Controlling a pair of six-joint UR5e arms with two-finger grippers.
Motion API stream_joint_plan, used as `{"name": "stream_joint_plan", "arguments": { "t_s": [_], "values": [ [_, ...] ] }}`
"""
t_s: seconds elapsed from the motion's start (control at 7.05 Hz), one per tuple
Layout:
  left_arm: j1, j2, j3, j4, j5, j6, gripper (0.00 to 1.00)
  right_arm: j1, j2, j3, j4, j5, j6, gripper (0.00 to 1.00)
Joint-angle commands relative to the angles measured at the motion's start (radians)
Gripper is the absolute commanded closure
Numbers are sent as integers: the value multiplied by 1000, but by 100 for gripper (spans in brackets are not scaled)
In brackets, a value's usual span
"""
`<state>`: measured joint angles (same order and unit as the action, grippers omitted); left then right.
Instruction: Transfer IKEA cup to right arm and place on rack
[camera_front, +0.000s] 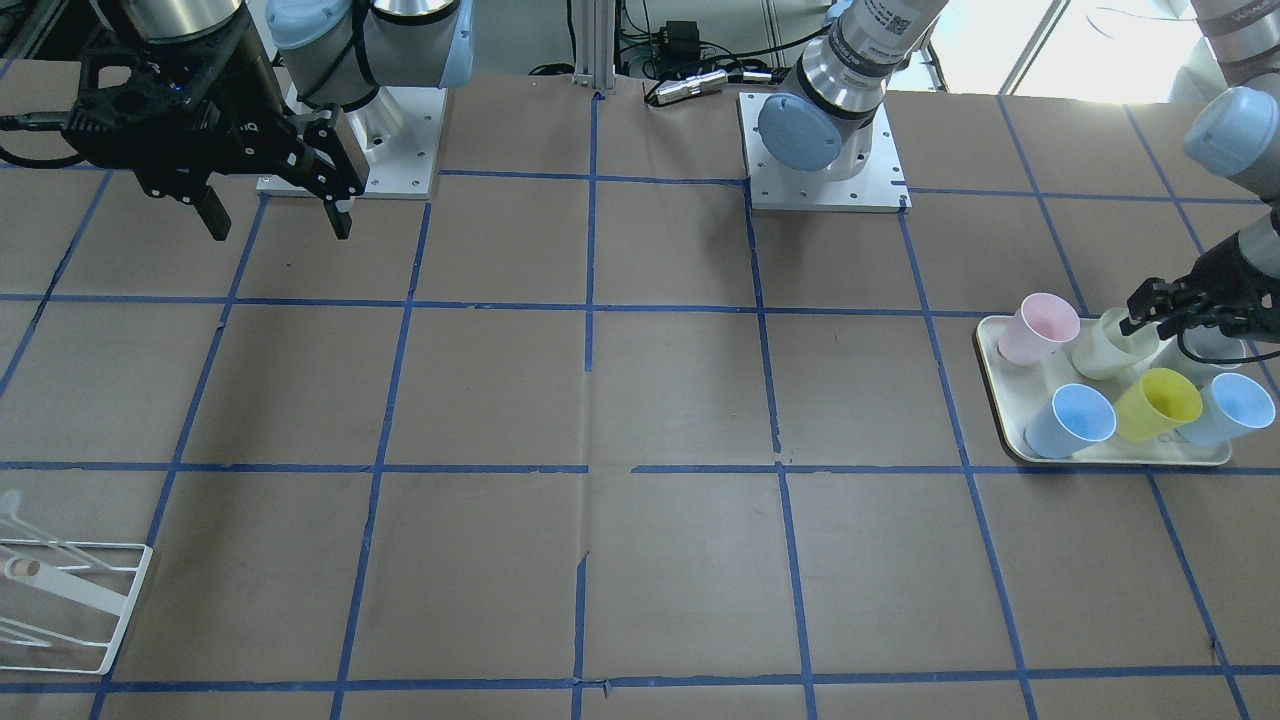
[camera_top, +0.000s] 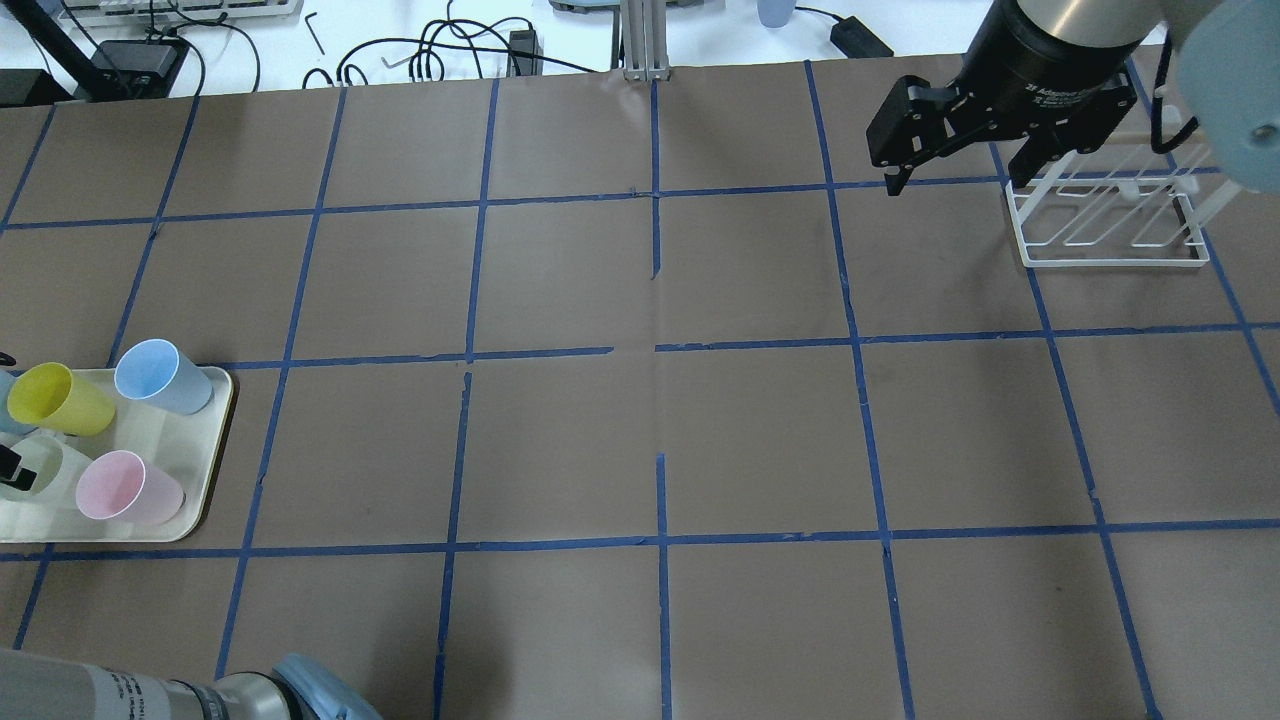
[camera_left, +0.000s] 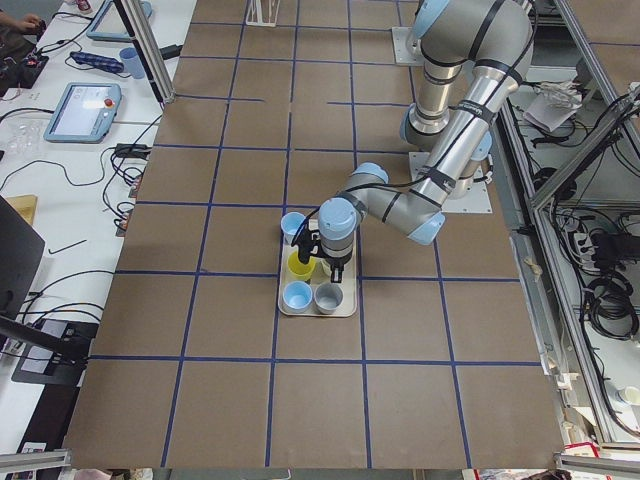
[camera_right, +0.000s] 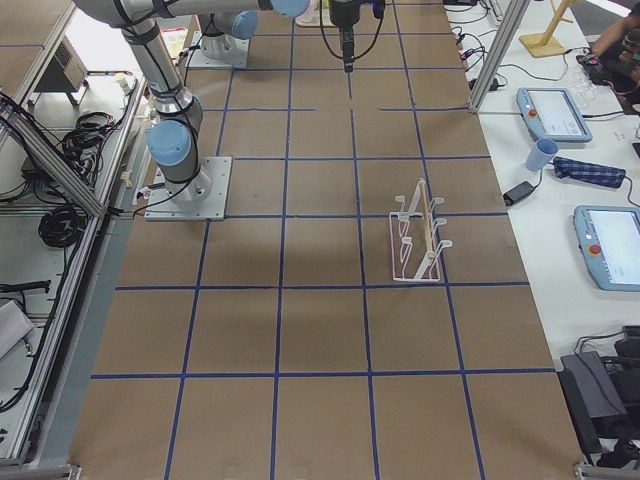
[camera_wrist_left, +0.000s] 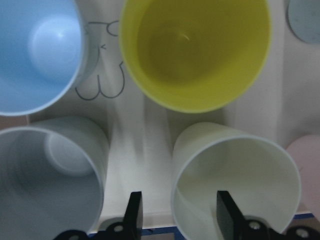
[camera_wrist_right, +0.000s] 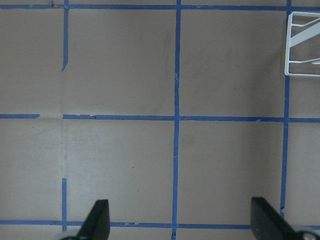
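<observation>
The left tool, spread apart, straddles the rim of the IKEA cup, which is pale cream-white, faintly greenish and upright on the tray. The right tool is spread wide and empty.

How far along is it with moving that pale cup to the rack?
Nothing is finished yet. The left claw straddles the rim of the IKEA cup, which sits on the tray. The hand-over to the open right claw and placing on the empty rack remain.
</observation>
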<state>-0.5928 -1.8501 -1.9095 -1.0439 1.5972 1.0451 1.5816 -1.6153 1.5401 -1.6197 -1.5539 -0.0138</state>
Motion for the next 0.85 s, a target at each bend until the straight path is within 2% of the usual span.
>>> {"name": "stream_joint_plan", "arguments": {
  "t_s": [0.0,0.14,0.57,0.71],
  "values": [
    [-7,2,1,1,1,0,85,0,0,0,0,0,0,0],
    [-9,-1,-2,21,0,0,85,0,0,0,0,0,0,0],
    [-9,3,3,30,1,15,99,-2,0,0,0,2,0,0],
    [-12,24,12,27,30,22,100,-2,0,0,0,2,0,0]
  ]
}}
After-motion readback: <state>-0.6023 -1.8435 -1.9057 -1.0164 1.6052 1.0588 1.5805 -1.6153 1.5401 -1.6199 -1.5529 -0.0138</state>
